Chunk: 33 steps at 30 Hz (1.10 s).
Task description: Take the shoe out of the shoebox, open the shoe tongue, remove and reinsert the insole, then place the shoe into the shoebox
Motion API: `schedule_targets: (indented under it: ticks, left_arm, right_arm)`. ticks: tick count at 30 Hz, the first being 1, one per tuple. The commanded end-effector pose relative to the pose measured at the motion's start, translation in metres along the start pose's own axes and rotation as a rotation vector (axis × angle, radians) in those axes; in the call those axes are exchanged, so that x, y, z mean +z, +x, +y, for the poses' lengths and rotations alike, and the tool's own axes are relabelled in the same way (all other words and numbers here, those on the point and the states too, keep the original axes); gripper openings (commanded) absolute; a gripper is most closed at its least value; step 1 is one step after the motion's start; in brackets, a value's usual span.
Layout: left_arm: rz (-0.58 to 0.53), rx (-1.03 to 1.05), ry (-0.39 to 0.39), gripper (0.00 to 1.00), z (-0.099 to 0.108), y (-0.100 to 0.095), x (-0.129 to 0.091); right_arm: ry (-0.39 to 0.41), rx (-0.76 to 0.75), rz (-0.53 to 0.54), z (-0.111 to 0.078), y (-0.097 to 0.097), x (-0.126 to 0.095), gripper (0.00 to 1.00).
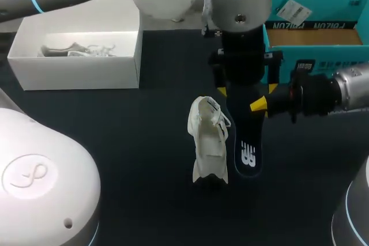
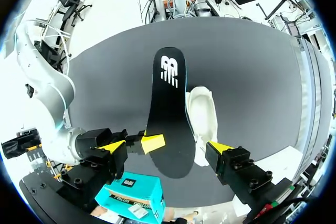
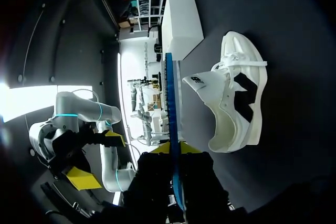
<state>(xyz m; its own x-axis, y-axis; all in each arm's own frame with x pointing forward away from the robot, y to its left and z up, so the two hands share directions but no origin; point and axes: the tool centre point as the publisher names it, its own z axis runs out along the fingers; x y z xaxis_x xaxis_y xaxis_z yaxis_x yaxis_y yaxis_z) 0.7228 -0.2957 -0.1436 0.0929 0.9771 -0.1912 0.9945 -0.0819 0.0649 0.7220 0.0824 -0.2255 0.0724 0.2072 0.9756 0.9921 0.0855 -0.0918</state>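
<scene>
A white shoe (image 1: pixel 209 139) stands on the dark table, its opening toward the near side. Right beside it a dark navy insole (image 1: pixel 246 148) is held off the table, logo up. My right gripper (image 1: pixel 259 105) comes in from the right and is shut on the insole's far end; in the right wrist view the insole (image 3: pixel 170 103) runs edge-on out of the gripper (image 3: pixel 174 149), with the shoe (image 3: pixel 236 98) beside it. My left gripper (image 1: pixel 246 90) hangs open above that same end. In the left wrist view it (image 2: pixel 167 146) straddles the insole (image 2: pixel 168 103) without touching it.
A white shoebox (image 1: pixel 75 64) at the back left holds a second white shoe (image 1: pixel 78 50). A teal cardboard box (image 1: pixel 323 38) stands at the back right, close behind both grippers. Bare dark tabletop (image 1: pixel 144 188) lies in front of the shoe.
</scene>
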Motion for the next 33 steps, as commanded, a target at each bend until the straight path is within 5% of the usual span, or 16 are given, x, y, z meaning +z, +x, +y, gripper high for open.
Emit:
schedule_targets:
  ticks: [1, 11, 25, 33]
  left_arm:
    - [-0.003, 0.002, 0.001, 1.00, 0.003, 0.000, 0.000]
    - [0.003, 0.004, -0.009, 1.00, 0.004, 0.001, -0.006]
    - [-0.584, -0.068, -0.173, 1.00, 0.005, 0.022, -0.054]
    - [-0.620, -0.043, -0.134, 1.00, 0.007, 0.022, -0.061]
  right_arm:
    - [-0.001, 0.002, -0.003, 0.002, 0.000, 0.000, 0.00]
    - [0.002, 0.006, -0.002, 0.005, -0.002, -0.001, 0.00]
    - [-0.021, -0.008, -0.029, 0.004, 0.010, -0.011, 0.00]
    - [-0.051, -0.023, -0.052, 0.007, 0.019, -0.023, 0.00]
